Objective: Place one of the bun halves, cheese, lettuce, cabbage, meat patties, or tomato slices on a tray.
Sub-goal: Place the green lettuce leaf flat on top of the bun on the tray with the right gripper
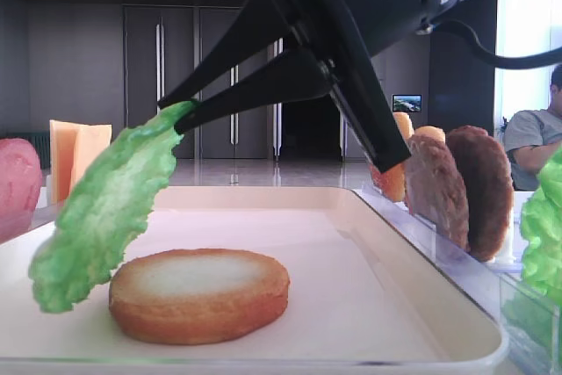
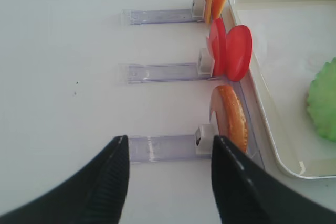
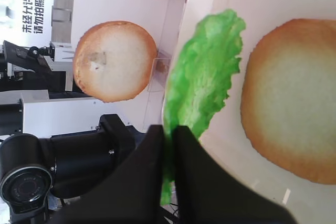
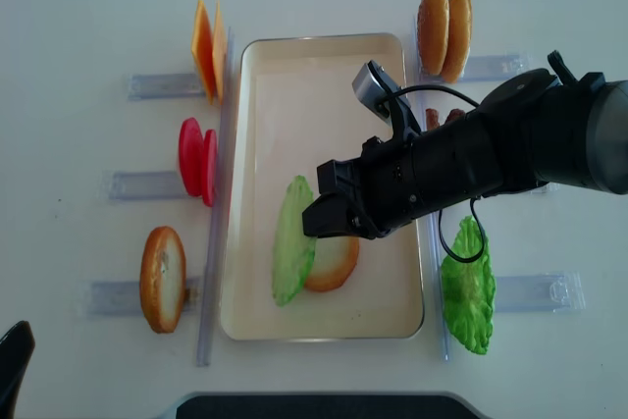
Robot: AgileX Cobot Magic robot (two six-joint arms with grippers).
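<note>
Now my right gripper point(image 1: 180, 116) pinches the lettuce point(image 1: 105, 208) by its rim, dangling it beside the bun half point(image 1: 199, 294) on the tray point(image 1: 369, 305), ready for layering. Left gripper point(image 2: 168, 177) idles, jaws spread.

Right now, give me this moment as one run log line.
right gripper: shut on lettuce | lettuce: hanging over tray, beside bun | left gripper: open, empty
</note>
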